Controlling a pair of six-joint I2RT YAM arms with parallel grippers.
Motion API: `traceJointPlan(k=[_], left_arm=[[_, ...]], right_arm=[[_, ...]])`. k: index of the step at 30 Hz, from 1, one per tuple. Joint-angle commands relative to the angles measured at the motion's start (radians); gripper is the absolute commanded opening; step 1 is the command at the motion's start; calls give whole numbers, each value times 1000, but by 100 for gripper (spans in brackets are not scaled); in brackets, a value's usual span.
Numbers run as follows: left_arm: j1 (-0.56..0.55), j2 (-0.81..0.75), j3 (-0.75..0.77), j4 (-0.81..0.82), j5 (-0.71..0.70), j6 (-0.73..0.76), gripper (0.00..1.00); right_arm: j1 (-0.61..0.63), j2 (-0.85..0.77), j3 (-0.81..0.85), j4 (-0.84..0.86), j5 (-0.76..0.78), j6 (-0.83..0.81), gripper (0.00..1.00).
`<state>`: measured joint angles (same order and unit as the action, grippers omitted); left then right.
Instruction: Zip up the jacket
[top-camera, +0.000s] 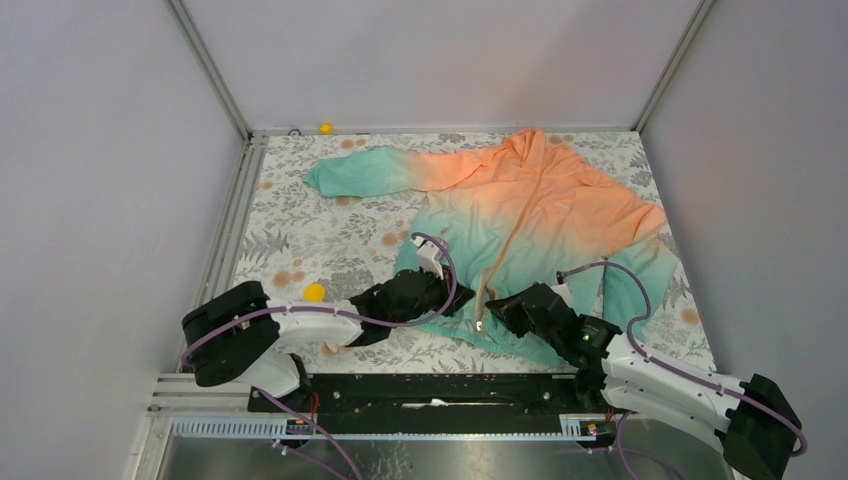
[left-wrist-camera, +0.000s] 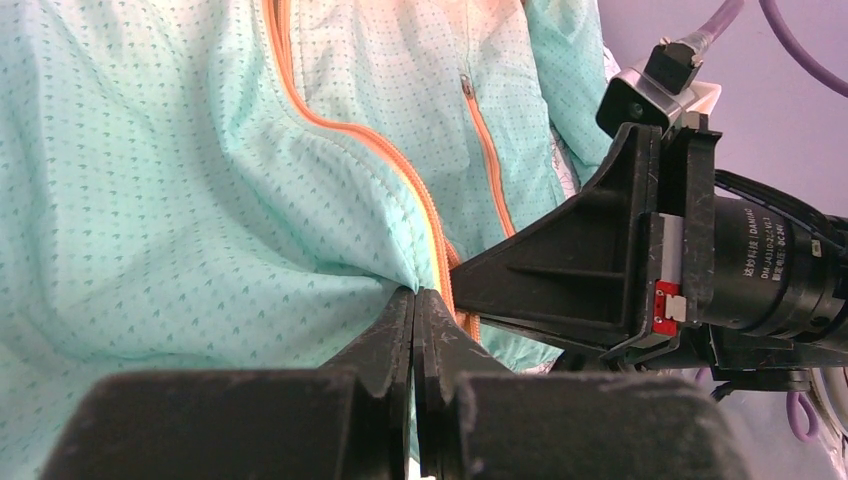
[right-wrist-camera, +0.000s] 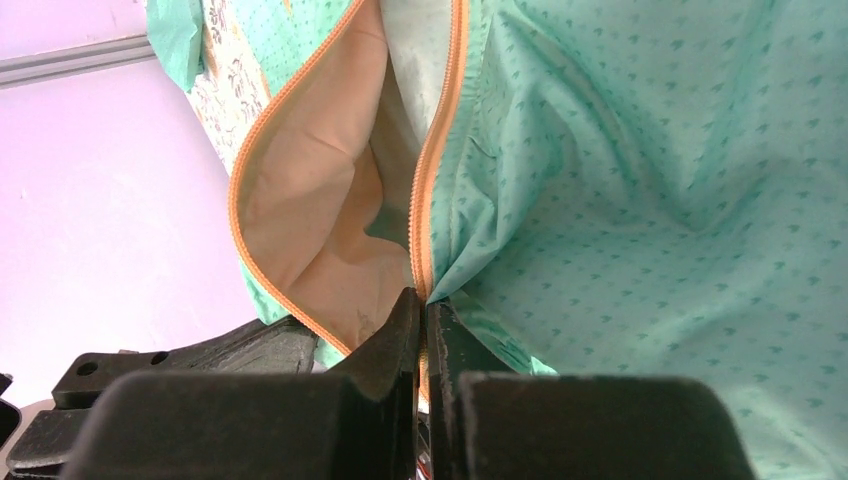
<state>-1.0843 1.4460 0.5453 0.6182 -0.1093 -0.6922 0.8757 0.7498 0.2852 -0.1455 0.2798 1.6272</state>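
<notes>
The jacket lies face up on the table, orange at the hood and shoulders, teal at the hem near me. Its orange front zipper is open at the bottom, showing peach lining. My left gripper is shut on the teal hem edge beside the zipper tape, as the left wrist view shows at its gripper. My right gripper is shut on the other zipper edge, as the right wrist view shows at its gripper. The two grippers are close together at the hem.
A yellow ball lies on the floral tablecloth just beyond the left arm. A small yellow object sits at the back edge. A metal rail runs along the left side. Grey walls enclose the table.
</notes>
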Motion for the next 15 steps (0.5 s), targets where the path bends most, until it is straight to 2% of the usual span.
traceJointPlan(k=[1,15], left_arm=[[-2,-27,-18,69,-21,-14,0],[-2,-26,-24,105,2,-21,0]], right_arm=[[-7,-7,-11,66,46,5,0],[-9,13,-14,110,33,37,0]])
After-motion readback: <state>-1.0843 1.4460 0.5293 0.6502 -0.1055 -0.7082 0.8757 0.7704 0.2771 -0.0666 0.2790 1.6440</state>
